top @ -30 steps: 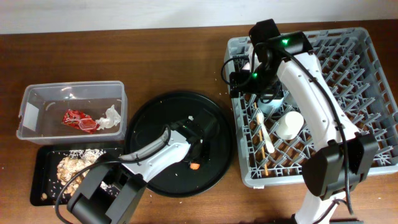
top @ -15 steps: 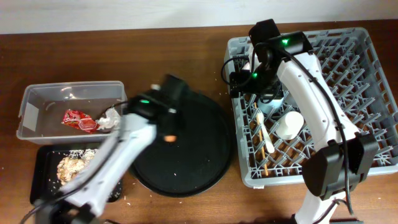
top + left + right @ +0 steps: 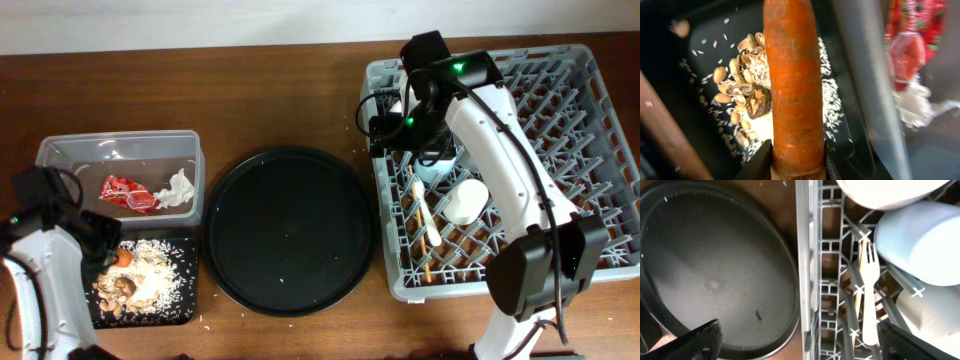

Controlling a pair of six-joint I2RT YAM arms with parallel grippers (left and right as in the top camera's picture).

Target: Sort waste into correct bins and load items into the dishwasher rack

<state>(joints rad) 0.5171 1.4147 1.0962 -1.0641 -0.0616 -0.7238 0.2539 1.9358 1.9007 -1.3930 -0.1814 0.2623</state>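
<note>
My left gripper point(image 3: 112, 257) is shut on the small orange carrot point(image 3: 792, 85) and holds it over the shallow black tray point(image 3: 185, 305), which holds rice and nut-shell scraps point(image 3: 140, 282). The carrot shows as an orange dot in the overhead view point(image 3: 123, 257). The clear tub point(image 3: 60, 152) behind holds the red wrapper point(image 3: 127, 193) and white tissue point(image 3: 178, 187). My right gripper point(image 3: 392, 128) is open and empty over the left edge of the grey dishwasher rack point(image 3: 600, 70), which holds a white fork point(image 3: 869, 297), chopsticks point(image 3: 430, 235), a light blue cup point(image 3: 922, 242) and a white cup point(image 3: 466, 201).
The large round black tray point(image 3: 290, 230) lies between the bins and the rack, with small crumbs on it. A white bowl point(image 3: 887, 191) sits at the rack's back left. Brown table wood runs along the back.
My left arm has swung from the round black tray leftward, carrying the carrot to above the shallow black tray. The right arm has not moved.
</note>
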